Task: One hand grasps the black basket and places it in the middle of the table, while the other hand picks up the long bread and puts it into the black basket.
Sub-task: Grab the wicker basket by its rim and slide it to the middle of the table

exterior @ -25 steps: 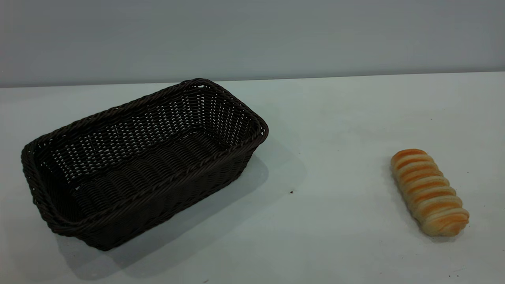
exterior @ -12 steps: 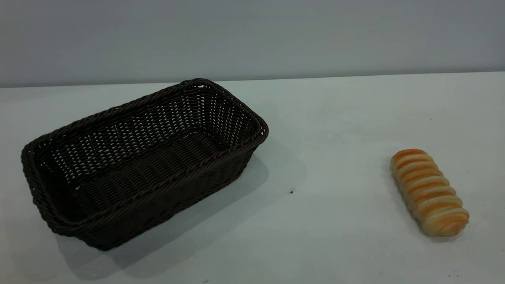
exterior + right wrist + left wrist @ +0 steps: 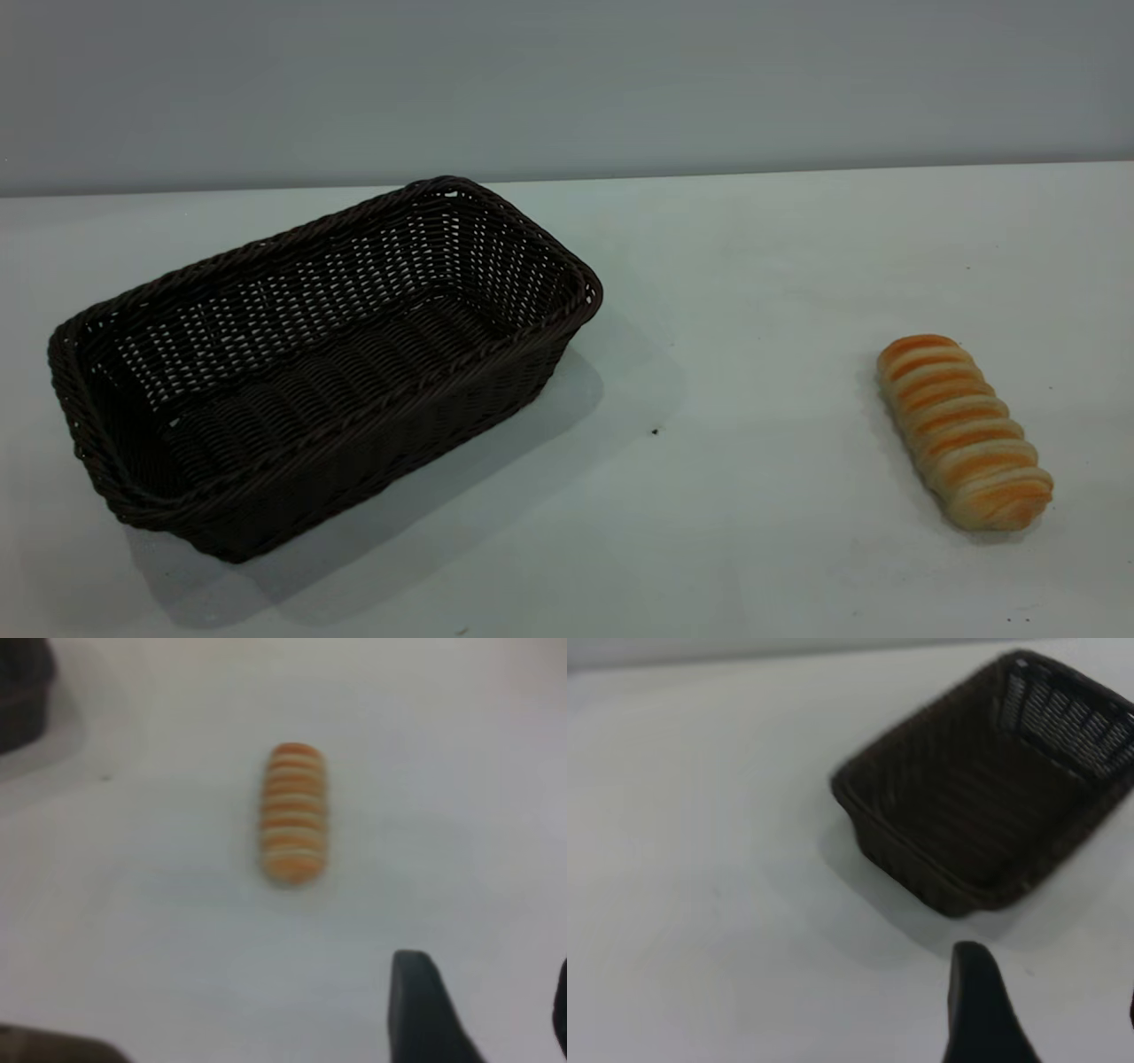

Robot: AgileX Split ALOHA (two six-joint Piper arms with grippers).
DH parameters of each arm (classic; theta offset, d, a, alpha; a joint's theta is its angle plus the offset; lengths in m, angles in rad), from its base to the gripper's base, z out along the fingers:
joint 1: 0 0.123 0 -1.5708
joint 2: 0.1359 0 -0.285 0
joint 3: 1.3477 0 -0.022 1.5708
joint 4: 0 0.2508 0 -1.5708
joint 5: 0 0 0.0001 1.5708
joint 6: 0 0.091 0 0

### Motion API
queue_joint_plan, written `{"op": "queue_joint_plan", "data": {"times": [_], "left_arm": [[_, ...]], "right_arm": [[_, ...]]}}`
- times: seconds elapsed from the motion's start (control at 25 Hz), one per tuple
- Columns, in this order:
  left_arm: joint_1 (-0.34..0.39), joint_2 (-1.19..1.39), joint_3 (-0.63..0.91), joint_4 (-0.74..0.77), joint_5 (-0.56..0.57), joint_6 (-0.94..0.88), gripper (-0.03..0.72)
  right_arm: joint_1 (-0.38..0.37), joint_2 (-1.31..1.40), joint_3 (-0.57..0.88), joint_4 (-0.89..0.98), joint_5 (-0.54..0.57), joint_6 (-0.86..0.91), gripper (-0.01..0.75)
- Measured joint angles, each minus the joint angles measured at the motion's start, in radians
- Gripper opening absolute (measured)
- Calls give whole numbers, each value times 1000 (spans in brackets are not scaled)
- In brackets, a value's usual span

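Black basket (image 3: 323, 363) sits left, long bread (image 3: 964, 431) far right on table (image 3: 753, 292); both grippers spread, holding nothing.

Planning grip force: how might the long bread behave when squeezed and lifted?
The long bread looks rounded, so a nudge across its length may roll it. Its ridged stripes should resist slipping. It seems small, probably light; softness cannot be judged.

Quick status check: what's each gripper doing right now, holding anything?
Left gripper: open, holding nothing, short of the black basket.
Right gripper: open, holding nothing, short of the long bread.
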State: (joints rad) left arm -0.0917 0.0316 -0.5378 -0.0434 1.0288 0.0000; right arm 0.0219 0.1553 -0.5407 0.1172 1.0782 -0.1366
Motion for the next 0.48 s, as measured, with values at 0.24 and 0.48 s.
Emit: {"op": "queue_joint_plan", "data": {"times": [0.24, 0.48], "left_arm": [[0, 321, -50, -36, -20, -76, 472], [0, 744, -132, -16, -85, -143, 472]], "right_arm": [[0, 252, -33, 58, -105, -7, 485], [0, 474, -50, 82, -230, -52, 542]]}}
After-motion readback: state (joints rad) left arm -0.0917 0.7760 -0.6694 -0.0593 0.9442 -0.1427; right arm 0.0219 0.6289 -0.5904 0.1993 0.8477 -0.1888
